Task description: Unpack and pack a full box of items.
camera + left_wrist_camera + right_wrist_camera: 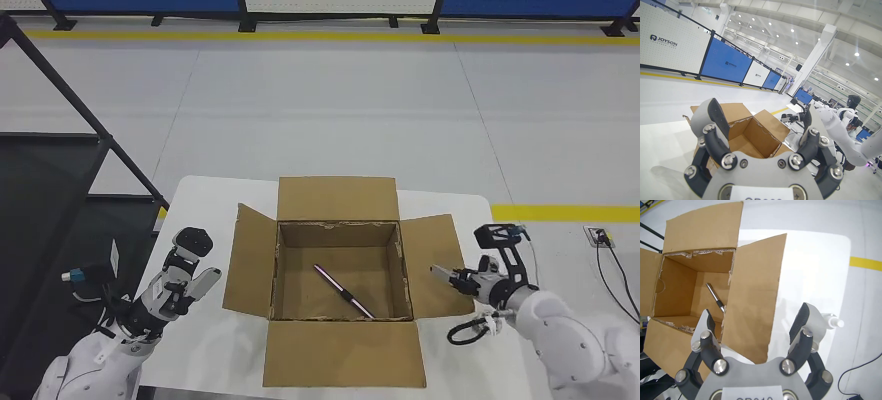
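**Top view.** Open cardboard box in the middle of a white desk, all four flaps angled outward, probably to leave the opening free for reaching in. On the box floor, a single slim metal rod, lying diagonally, one end close to the near wall. Left pincer just beside the left flap, right pincer at the outer edge of the right flap. Both outside the box, one on each side, seemingly placed so that either arm could go in.

**Left wrist view.** Left pincer released, fingers spread wide, nothing between them. Box just beyond, seen from low down, with torn corrugated rims and bare inner walls.

**Right wrist view.** Right pincer likewise released, pads well apart and empty, hovering over the right flap of the box and angled toward the opening. Rod flat on the floor near the wall on this side, a dark band partway along its shaft.

**Judgement.** With one item inside, either nearly unpacked or barely packed; impossible to tell which. Right pincer the nearer to the rod. A thin round rod flat on cardboard is likely to roll or slip, so probably best gripped across the shaft.
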Controlling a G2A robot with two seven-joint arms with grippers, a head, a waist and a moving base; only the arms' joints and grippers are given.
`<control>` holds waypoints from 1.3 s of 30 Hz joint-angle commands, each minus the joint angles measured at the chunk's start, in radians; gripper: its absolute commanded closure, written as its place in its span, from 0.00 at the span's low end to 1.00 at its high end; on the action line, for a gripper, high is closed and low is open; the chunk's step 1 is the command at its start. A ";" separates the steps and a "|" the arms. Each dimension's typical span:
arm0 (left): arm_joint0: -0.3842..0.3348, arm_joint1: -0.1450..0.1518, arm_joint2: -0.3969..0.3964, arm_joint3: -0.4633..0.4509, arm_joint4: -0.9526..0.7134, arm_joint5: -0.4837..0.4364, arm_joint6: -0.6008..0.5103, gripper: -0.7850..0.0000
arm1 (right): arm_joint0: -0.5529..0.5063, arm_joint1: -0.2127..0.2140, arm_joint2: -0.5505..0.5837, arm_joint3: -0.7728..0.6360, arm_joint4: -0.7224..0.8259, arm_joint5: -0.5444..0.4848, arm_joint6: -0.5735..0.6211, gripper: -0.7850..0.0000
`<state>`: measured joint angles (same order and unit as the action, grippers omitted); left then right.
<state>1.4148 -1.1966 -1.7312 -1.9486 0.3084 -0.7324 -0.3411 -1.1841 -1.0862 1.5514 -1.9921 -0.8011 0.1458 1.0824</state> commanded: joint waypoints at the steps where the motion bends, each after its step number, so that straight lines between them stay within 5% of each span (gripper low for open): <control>1: 0.000 0.000 0.000 0.000 0.000 0.000 0.000 0.00 | 0.057 -0.002 -0.027 0.053 0.021 0.032 0.037 0.00; 7: 0.000 0.000 0.000 0.000 0.000 0.000 0.000 0.00 | 0.148 -0.008 -0.080 0.160 0.113 0.038 0.090 0.00; 16: 0.000 0.000 0.000 0.000 0.000 0.000 0.000 0.00 | 0.141 -0.010 -0.148 0.111 0.109 0.084 0.084 0.00; 23: 0.000 0.000 0.000 0.000 0.000 0.000 0.000 0.00 | 0.060 -0.003 -0.088 -0.091 -0.032 0.240 -0.010 0.00; 26: 0.000 0.000 0.000 0.000 0.000 0.000 0.000 0.00 | 0.020 -0.001 -0.093 -0.215 -0.067 0.207 -0.035 0.00; 32: 0.008 0.001 -0.007 -0.008 0.001 0.010 0.019 0.00 | 0.140 -0.013 -0.326 -0.214 -0.175 0.125 0.029 0.00; 39: 0.058 0.005 -0.080 0.005 -0.006 0.001 0.083 0.00 | 0.476 -0.094 -0.691 0.073 -0.182 0.153 0.103 0.00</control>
<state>1.4655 -1.1922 -1.8016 -1.9448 0.3034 -0.7298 -0.2650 -0.7595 -1.1685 0.9119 -1.9674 -0.9846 0.2945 1.1800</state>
